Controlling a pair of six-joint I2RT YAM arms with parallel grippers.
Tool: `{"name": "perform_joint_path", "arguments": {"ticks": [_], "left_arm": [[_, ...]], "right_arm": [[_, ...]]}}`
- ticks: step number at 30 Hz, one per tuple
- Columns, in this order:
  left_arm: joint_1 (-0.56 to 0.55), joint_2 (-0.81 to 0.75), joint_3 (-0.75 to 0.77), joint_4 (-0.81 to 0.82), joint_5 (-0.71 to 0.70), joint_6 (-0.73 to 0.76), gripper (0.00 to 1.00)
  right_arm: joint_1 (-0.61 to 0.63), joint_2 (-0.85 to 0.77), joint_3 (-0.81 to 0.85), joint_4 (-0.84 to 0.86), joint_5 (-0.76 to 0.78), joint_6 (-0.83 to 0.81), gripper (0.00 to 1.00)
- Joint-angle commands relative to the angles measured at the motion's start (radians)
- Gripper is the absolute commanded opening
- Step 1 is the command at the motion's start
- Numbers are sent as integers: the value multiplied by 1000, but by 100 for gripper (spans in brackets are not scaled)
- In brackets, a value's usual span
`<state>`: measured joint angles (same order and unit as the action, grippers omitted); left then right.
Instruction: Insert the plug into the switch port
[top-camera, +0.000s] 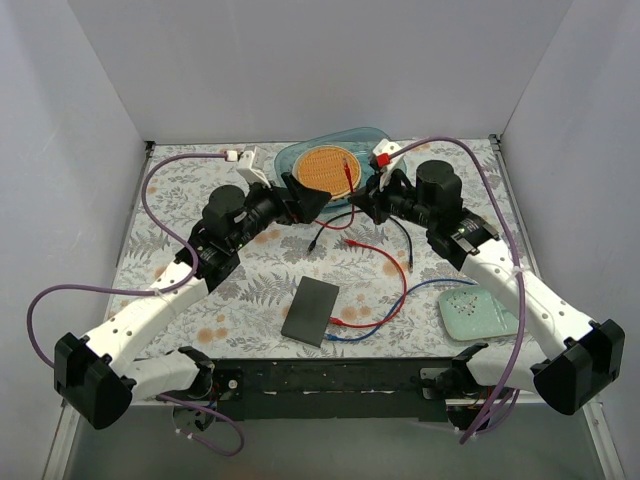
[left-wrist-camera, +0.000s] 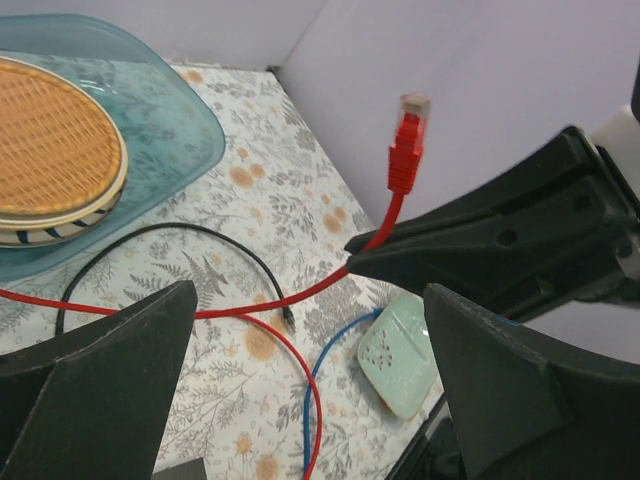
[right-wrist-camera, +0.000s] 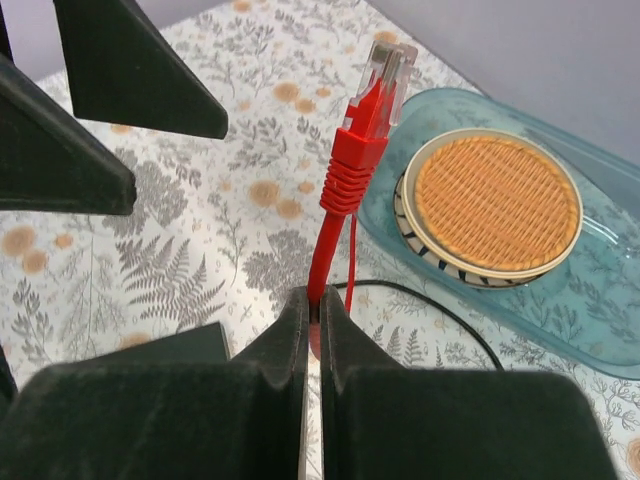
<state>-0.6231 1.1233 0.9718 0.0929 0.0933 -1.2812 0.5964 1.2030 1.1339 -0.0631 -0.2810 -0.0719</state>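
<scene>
My right gripper (right-wrist-camera: 315, 308) is shut on a red cable just behind its red plug (right-wrist-camera: 368, 120), which has a clear tip and sticks up past the fingertips. In the top view the right gripper (top-camera: 355, 206) holds the plug (top-camera: 347, 178) above the table's far middle. My left gripper (top-camera: 312, 200) is open and empty, facing it closely from the left. In the left wrist view the plug (left-wrist-camera: 408, 135) stands beyond my open fingers (left-wrist-camera: 100, 380). The switch (top-camera: 311, 311), a flat black box, lies near the front middle, apart from both grippers.
A teal tray (top-camera: 300, 155) holding a woven coaster (top-camera: 330, 170) sits at the back. A pale green pad (top-camera: 477, 312) lies front right. Red (top-camera: 385, 262), blue (top-camera: 400, 305) and black (top-camera: 400, 235) cables loop across the floral mat; red and blue ends lie by the switch's right edge.
</scene>
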Motion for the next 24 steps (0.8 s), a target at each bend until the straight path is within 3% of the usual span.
{"name": "perform_joint_path", "arguments": {"ticks": [1,12,24], "left_arm": [[3,-37,-53,108,158,54,96],[5,-30,-56,197,175,36,84],[23,-5,-68,292,209,-9,58]], "right_arm": [[-4,-29,-13,-47,-86,-91,1],[-3,-19,-57,-57,-242,-118,1],[-3,-45,-89,-43,-395,-154,1]]}}
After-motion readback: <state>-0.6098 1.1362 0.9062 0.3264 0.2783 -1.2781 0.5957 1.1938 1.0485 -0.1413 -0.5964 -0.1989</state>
